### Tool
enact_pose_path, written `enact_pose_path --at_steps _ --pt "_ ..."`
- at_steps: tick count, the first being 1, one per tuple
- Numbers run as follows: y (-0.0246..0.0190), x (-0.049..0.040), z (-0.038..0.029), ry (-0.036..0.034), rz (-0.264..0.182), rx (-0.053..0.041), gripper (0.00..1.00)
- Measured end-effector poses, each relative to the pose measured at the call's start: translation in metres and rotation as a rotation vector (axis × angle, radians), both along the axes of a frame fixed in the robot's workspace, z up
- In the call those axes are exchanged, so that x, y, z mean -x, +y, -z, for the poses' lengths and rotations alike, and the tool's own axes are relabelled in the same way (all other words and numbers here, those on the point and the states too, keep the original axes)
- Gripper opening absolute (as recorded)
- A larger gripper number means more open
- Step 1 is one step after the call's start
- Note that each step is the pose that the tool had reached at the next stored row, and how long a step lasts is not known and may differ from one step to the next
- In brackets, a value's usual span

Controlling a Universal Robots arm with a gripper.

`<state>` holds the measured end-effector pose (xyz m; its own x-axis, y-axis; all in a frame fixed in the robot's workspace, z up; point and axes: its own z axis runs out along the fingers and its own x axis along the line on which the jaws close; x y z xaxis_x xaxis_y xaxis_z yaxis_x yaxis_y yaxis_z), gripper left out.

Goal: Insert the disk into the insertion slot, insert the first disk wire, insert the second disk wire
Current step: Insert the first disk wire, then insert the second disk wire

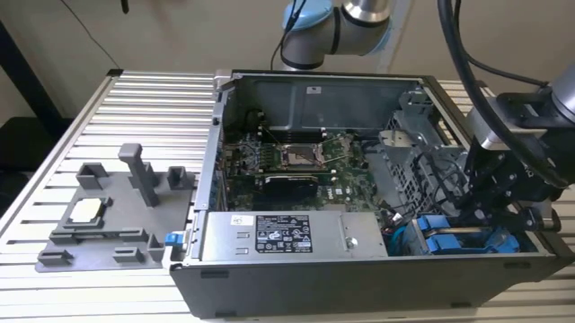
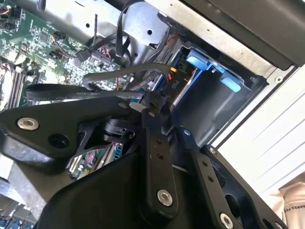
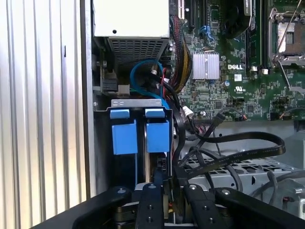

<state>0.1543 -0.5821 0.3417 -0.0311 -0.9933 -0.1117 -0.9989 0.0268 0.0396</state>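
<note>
Evidently we had our end effector down inside the open computer case, at the drive cage in its corner nearest the exterior view's right. In both wrist views the black fingers stood nearly together, their tips pinching a small dark connector on a wire at the rear edge of the disk. We judged that grip fitting for so slight a part, though whether the plug was fully seated was hidden from us.

Just beyond the fingertips, the disk sat upright in the insertion slot, its bright blue frame level with the cage mouth, so we took the first step as done. A second blue-tabbed carrier stood beside it in the same cage. Black ribbon cables looped over the cage toward the green motherboard, slack enough to reach the drives.

Farther from the cage, the silver power supply lay along the case's near wall. Right beside the case, on the ribbed worktop, a grey fixture tray rested toward the exterior view's left.
</note>
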Motion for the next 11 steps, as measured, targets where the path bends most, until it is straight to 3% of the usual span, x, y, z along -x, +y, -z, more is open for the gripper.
enact_pose_path --at_steps 4,7,9,11 --pt "-0.0001 0.0000 0.0004 0.0000 0.000 0.0101 0.24" --pt "0.0000 0.0001 0.0003 0.0000 0.001 0.0111 0.24" --pt "0.0000 0.0005 0.0003 0.0000 0.004 0.0111 0.17" --pt "-0.0001 0.0011 0.0003 0.0000 0.007 0.0110 0.16"
